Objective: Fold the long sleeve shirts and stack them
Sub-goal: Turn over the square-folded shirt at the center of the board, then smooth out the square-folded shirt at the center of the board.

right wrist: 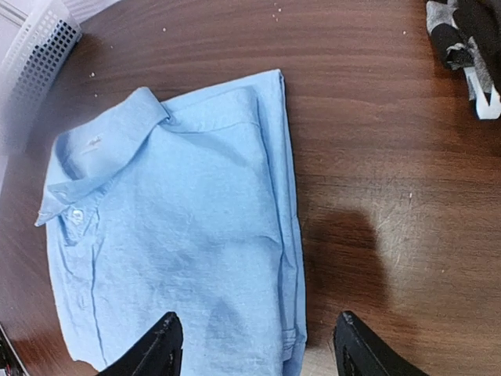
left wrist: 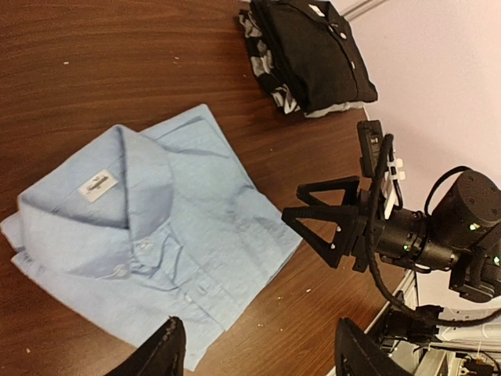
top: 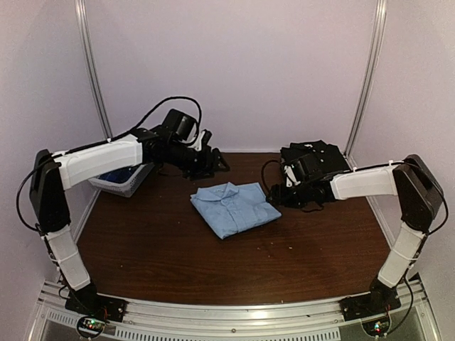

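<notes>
Top external view: a folded blue shirt [top: 233, 207] lies flat near the middle of the brown table [top: 178, 263], collar toward the far side. A black shirt [top: 316, 158] sits folded at the far right, a short gap away from the blue one. A white basket [top: 124, 181] stands at the far left edge, partly hidden by the left arm. Both arms reach inward from their sides, one on each side of the blue shirt. In the left wrist view the left gripper [left wrist: 262, 352] hangs above the shirt's lower edge, its jaws spread wide with nothing between them and not touching the cloth. That view also shows the black shirt lying on top of a black-and-white patterned shirt [left wrist: 266, 82], whose edge sticks out on the left side of the pile. In the right wrist view the right gripper [right wrist: 254, 345] is likewise released, jaws wide apart over the shirt's folded side edge and the bare wood just beside it, casting a shadow on the table. The blue shirt's buttons are closed and a small label shows inside the collar.
</notes>
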